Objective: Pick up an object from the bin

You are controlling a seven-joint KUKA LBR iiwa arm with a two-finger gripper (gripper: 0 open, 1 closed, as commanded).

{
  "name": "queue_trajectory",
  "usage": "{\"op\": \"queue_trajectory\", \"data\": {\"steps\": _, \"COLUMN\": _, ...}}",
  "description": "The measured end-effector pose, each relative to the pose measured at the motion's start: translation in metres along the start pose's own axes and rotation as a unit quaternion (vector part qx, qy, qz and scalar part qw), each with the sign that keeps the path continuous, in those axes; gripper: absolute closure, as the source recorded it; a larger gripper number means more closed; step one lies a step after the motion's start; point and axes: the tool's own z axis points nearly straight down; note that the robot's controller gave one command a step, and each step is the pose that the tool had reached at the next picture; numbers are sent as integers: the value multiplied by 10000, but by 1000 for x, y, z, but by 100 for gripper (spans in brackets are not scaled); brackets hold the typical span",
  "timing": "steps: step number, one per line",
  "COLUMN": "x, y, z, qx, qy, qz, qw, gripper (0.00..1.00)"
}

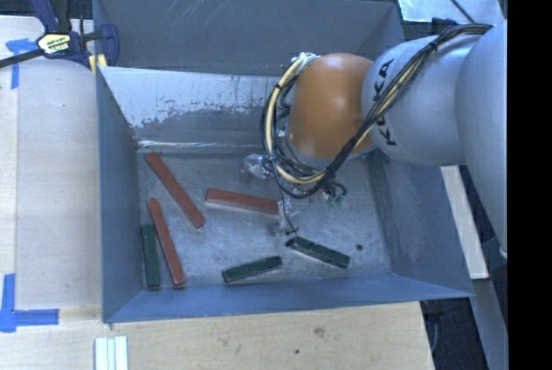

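Grey metal walls slope down to the floor of the bin [121, 187], and your arm [440, 109] comes in from the right with its orange cover [323, 105] hanging above the middle. Under the cover the gripper [288, 226] sits low, near the floor, between the right end of a red bar [240, 201] lying crosswise and the left end of a green bar [321, 253] just to its right. You cannot tell from this angle whether it is open or closed, so count nothing as held. Either bar could be your pick. Both look thin, straight and stiff, and probably light, so weight should not trouble you. The difficulty is that they lie flat on the floor and offer little height to close on. Their faces look smooth, so expect some slip. Take the bar you choose across its narrow width and near its middle; held by an end, it would likely tilt or swing out. A second green bar [251, 270] lies near the front wall. Two more red bars [175, 190] and one dark bar [151, 256] lie close together at the left.
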Motion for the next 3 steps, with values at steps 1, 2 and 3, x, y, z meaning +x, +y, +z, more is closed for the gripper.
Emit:
{"op": "queue_trajectory", "data": {"steps": 1, "x": -3, "y": -1, "z": -5, "qx": 11, "qy": -42, "qz": 10, "qw": 10000, "gripper": 100}}
{"op": "queue_trajectory", "data": {"steps": 2, "x": -2, "y": -1, "z": -5, "qx": 10, "qy": -41, "qz": 12, "qw": 10000, "gripper": 0}}
{"op": "queue_trajectory", "data": {"steps": 3, "x": -3, "y": -1, "z": -5, "qx": 9, "qy": -41, "qz": 16, "qw": 10000, "gripper": 100}}
